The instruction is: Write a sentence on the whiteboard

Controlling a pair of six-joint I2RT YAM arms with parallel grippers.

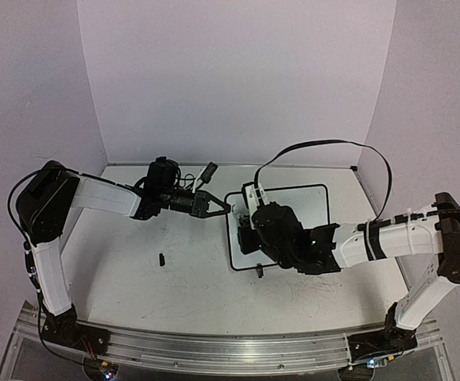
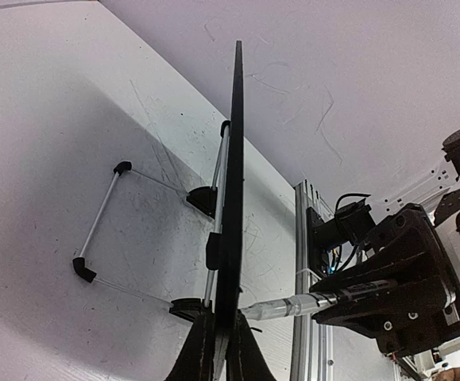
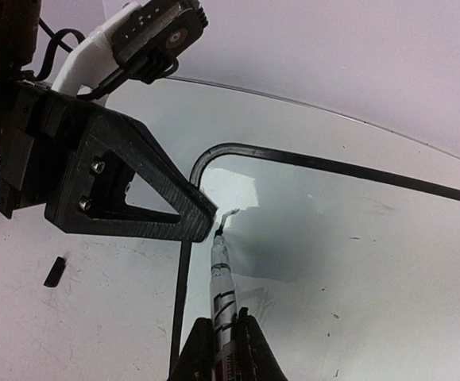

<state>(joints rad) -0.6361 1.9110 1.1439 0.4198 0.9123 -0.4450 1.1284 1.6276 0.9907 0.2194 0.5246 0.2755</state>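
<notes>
Marker (image 3: 222, 292) tip at upper-left corner of board (image 3: 357, 238), blank surface running right in my view; right jaws clamp marker, left jaws clamp board.

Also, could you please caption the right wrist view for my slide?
Right gripper puts marker tip to the whiteboard's corner, first stroke begun, while the left gripper clamps its edge.

Pale lilac walls (image 1: 237, 79), scuffed white tabletop (image 1: 182, 298)
</notes>
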